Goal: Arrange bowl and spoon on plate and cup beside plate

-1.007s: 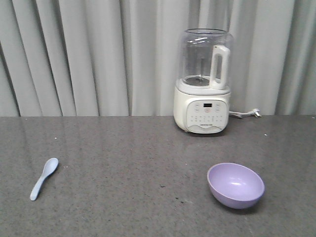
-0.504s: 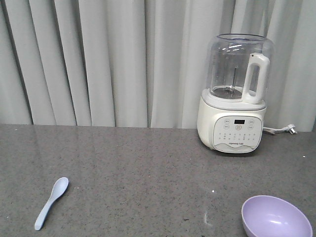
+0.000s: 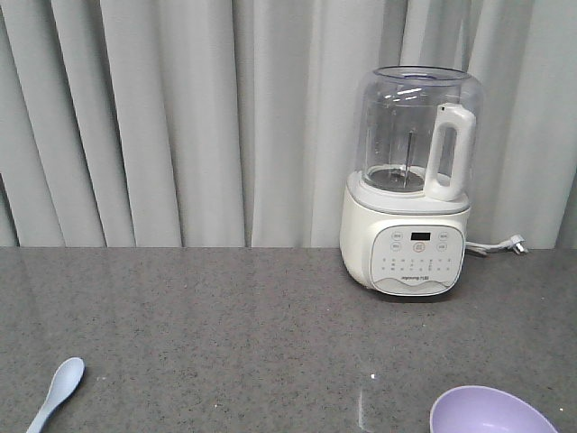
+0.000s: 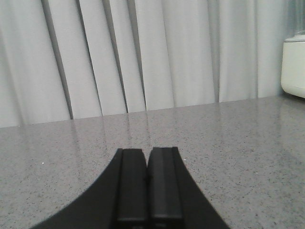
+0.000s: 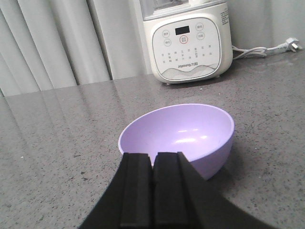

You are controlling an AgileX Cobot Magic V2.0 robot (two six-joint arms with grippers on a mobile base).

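Observation:
The lavender bowl sits on the grey countertop just ahead of my right gripper, whose black fingers are pressed together with nothing between them. In the front view only the bowl's rim shows at the bottom right edge. The pale blue spoon lies at the bottom left of the front view, partly cut off by the frame. My left gripper is shut and empty, low over bare countertop. The plate and the cup are out of view.
A white blender with a clear jug stands at the back right of the countertop, its cord and plug trailing to the right. It also appears in the right wrist view as the blender base. Grey curtains hang behind.
The front view has shifted: the spoon and bowl have slid down toward the bottom edge and the blender looks larger and lower. Nothing on the counter has been touched.

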